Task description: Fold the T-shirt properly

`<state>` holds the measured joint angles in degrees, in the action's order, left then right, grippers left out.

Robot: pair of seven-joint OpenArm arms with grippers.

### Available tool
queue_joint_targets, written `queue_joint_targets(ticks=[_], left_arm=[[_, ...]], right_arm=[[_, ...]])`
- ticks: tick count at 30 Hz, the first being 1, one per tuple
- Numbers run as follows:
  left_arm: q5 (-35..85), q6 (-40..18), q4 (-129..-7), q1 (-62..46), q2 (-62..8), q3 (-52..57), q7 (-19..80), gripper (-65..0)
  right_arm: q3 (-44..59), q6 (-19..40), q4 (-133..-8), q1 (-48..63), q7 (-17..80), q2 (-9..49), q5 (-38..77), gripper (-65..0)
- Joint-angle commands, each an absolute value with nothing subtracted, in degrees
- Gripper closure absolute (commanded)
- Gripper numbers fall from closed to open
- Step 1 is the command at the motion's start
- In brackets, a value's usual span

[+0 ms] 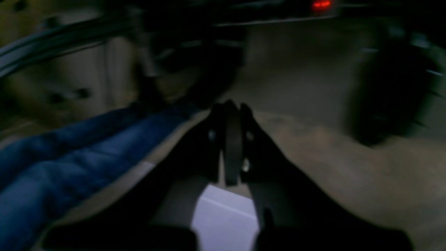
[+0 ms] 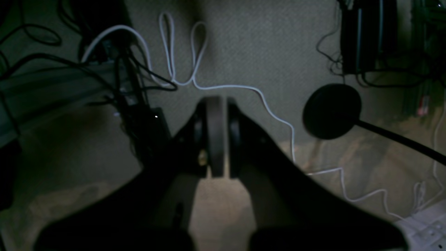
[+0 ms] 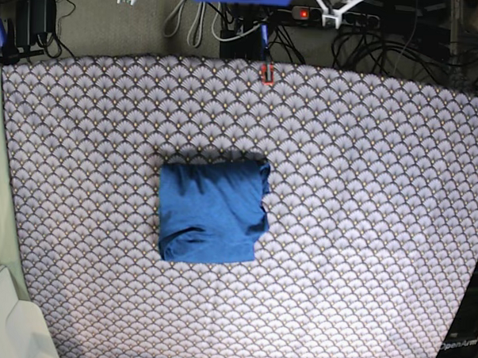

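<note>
The T-shirt (image 3: 212,211) lies folded into a compact blue square a little left of the middle of the desk (image 3: 365,192), on its scale-patterned cloth. Neither arm reaches over it in the base view. The left claw (image 1: 230,111) is pressed shut on nothing, blue fabric off to its side. The right claw (image 2: 216,104) is closed and empty too, above a floor with a loose white cable (image 2: 264,101).

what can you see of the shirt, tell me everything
The shirt is plain medium blue, soft knit by its look, with no print. It lies folded into a compact, roughly square bundle, with slightly rumpled edges on its right and lower sides. It rests flat on the patterned tablecloth, left of centre. Neither gripper touches it in the base view.
</note>
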<state>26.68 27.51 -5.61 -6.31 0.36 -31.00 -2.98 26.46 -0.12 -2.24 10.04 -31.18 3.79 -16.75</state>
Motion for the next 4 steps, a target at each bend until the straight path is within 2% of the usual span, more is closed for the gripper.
queue_joint_targets(ticks=[1, 4], left_arm=[[26.86, 28.18, -5.41, -6.02, -0.22, -31.08, -2.95, -0.5], [26.86, 25.98, -5.49, -5.85, -1.27, -31.25, -3.03, -0.5]], right_arm=[[26.51, -0.84, -2.15, 10.33, -32.04, 4.09, -16.75, -0.7], [26.51, -0.84, -2.24, 10.24, -32.04, 3.3, -16.75, -1.0]])
